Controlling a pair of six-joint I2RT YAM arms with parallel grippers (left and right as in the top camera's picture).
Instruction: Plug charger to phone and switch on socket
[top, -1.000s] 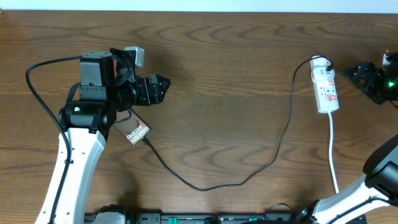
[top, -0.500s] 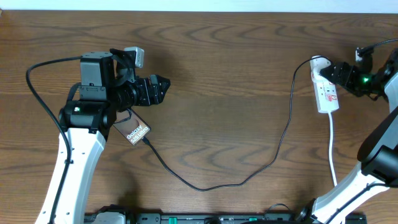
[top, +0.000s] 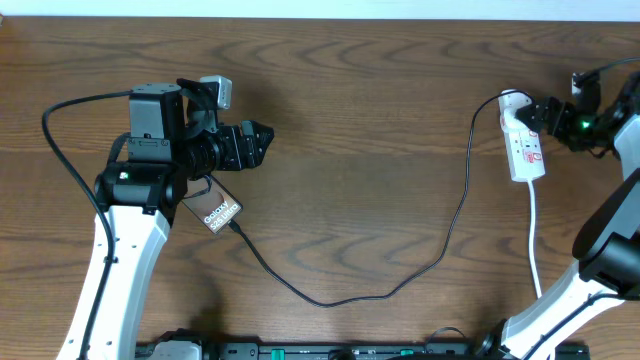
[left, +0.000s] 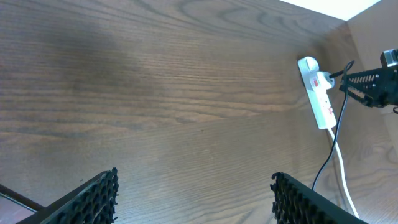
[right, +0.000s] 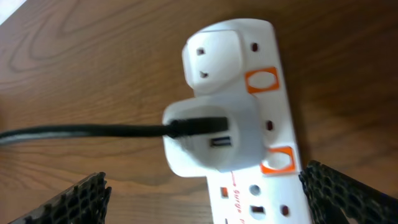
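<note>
The phone (top: 214, 212) lies on the table, partly under my left arm. The charger cable (top: 330, 300) runs from the phone's lower edge across the table up to the socket (top: 526, 143). My left gripper (top: 262, 143) is open and empty above the table right of the phone; its fingers (left: 196, 199) stand wide apart. My right gripper (top: 541, 113) is open just over the socket's far end. In the right wrist view the socket (right: 261, 62) carries a white adapter (right: 211, 137) with the black cable (right: 93, 132) in it and orange switches (right: 261, 81), between my open fingers (right: 211, 202).
The socket's white cord (top: 536, 240) runs toward the table's front edge. The socket (left: 317, 93) and my right gripper (left: 367, 84) also show far off in the left wrist view. The left arm's own black cable (top: 60, 130) loops at the far left.
My right gripper has moved left from the table's right edge to the socket's far end. The left arm, phone and cable have not moved.
</note>
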